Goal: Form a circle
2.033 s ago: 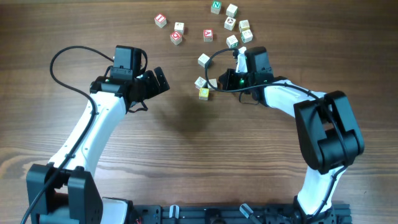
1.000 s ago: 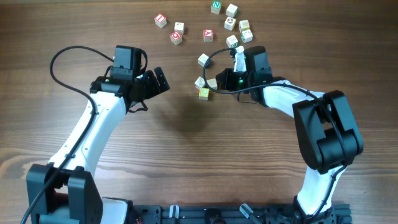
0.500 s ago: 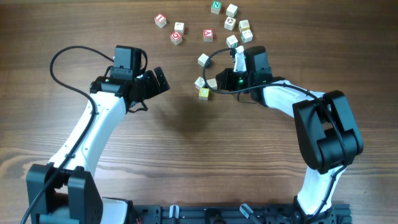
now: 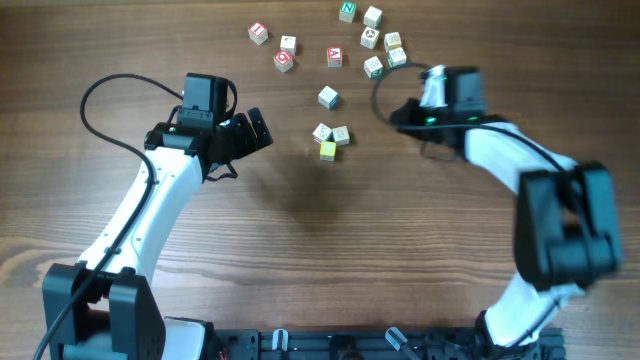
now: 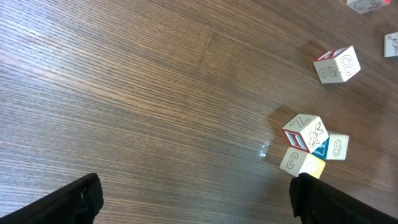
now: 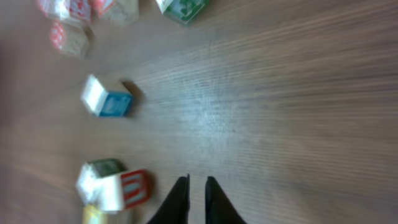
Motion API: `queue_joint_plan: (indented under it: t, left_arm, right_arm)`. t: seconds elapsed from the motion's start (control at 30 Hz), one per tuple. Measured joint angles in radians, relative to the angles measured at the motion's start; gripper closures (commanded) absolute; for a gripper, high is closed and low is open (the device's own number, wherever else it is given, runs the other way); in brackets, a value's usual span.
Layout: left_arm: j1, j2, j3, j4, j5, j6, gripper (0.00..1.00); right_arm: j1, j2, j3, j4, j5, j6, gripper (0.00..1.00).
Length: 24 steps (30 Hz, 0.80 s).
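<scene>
Table (image 4: pixel 300 250): cube cluster (image 4: pixel 331 139) apart from right fingers (image 6: pixel 178 203)

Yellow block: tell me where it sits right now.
In the overhead view, the yellow block lies mid-table between the two arms. It sits just below two pale blocks, forming the bottom of that small cluster.

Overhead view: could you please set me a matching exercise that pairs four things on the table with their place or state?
Things:
1. yellow block
2. red-lettered block
3. left gripper
4. lone pale block

Places or states:
A. furthest left of all the blocks
B. open, holding nothing
C. on its own, just above the three-block cluster in the picture
D. lowest block of that cluster in the picture

Pairs: 1-D, 2-A, 3-B, 4-C.
</scene>
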Motion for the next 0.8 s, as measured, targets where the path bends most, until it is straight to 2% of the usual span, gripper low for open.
queue_joint_plan:
  t: [0.03,0.23,0.37,0.57,0.67,0.8]
  left_arm:
    - [0.000,0.000,0.000,0.000,0.000,0.000,0.00]
    - [0.000,0.000,0.000,0.000,0.000,0.000,0.00]
    - [0.000,0.000,0.000,-0.001,0.000,0.000,0.00]
    - [0.000,0.000,0.000,-0.001,0.000,0.000,0.00]
    - [0.000,0.000,0.000,0.000,0.000,0.000,0.00]
    - [0.000,0.000,0.000,0.000,0.000,0.000,0.00]
  right_arm:
    - [-0.013,-0.077,0.000,-0.037,0.002,0.008,0.00]
    - [-0.016,-0.625,0.005,-0.295,0.062,0.002,0.01]
    - [-0.016,-0.867,0.006,-0.447,0.106,-0.021,0.00]
    - [-0.016,-1.132,0.006,-0.634,0.251,-0.083,0.00]
    - [-0.016,-1.181,0.006,-0.633,0.258,-0.151,0.00]
    - [-0.016,-1.280,0.004,-0.585,0.232,-0.346,0.00]
